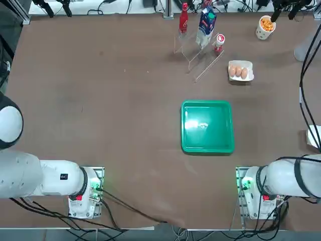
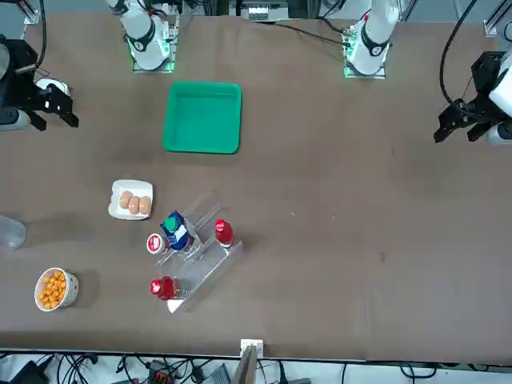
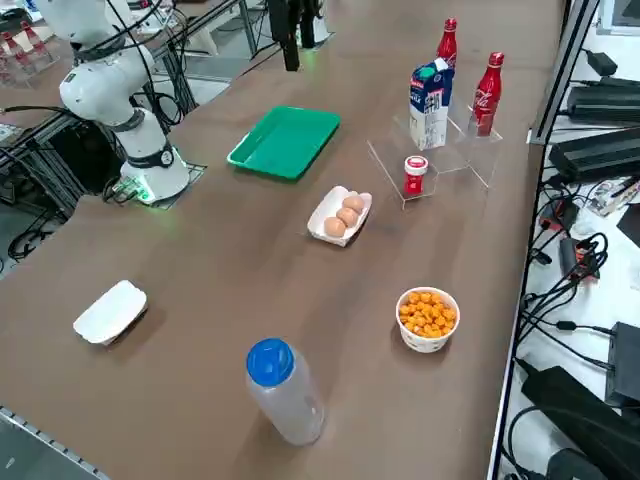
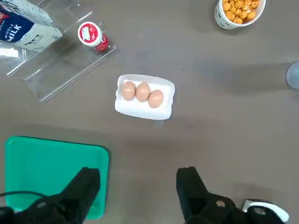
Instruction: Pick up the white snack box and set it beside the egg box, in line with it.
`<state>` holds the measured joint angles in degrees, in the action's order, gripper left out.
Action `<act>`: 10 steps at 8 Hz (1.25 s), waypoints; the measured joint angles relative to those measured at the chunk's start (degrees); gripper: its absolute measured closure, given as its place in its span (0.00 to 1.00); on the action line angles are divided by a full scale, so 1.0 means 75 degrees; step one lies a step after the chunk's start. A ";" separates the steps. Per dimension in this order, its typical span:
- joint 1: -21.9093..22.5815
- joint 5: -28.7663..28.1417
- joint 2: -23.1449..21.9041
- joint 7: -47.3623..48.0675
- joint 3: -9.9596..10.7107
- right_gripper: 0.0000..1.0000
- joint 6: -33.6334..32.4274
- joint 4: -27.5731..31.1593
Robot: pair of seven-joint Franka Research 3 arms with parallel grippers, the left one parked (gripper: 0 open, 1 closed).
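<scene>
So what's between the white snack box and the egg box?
Bare tabletop, from the white snack box to the egg box, in the right side view. The right gripper hangs open above the table.

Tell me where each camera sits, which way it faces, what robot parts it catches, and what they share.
Top: overhead, looking down on the table; white arms at its lower left and lower right.
Front: across the table, facing the robot; arm parts along its far edge and both sides.
Right side: raised at the robot's right, looking diagonally down at the snack box; a white arm at upper left.
Right wrist: on the working arm, looking past the open right tool at the egg box.
Top and front share the green tray.
</scene>
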<state>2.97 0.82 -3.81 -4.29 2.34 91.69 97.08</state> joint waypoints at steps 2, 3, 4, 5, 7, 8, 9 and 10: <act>0.0000 0.0000 0.0002 0.0000 0.0000 0.00 -0.0155 -0.0002; -0.0002 0.0000 0.0003 0.0001 0.0003 0.00 -0.0447 -0.0006; -0.0035 0.0023 0.0005 0.0001 0.0022 0.00 -0.0892 -0.0008; -0.0179 0.0078 0.0012 0.0002 0.0066 0.00 -0.1477 -0.0007; -0.0963 0.0205 0.0049 -0.0001 0.0136 0.00 -0.2552 0.0123; -0.1608 0.0216 0.0042 -0.0040 0.0163 0.00 -0.2558 0.0401; -0.2208 0.0315 -0.0014 -0.0118 0.0197 0.00 -0.2115 0.0867; -0.2685 0.0489 -0.0212 -0.0146 0.0226 0.00 -0.1194 0.1631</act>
<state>-17.16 4.49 -5.39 -5.38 4.03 82.73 109.32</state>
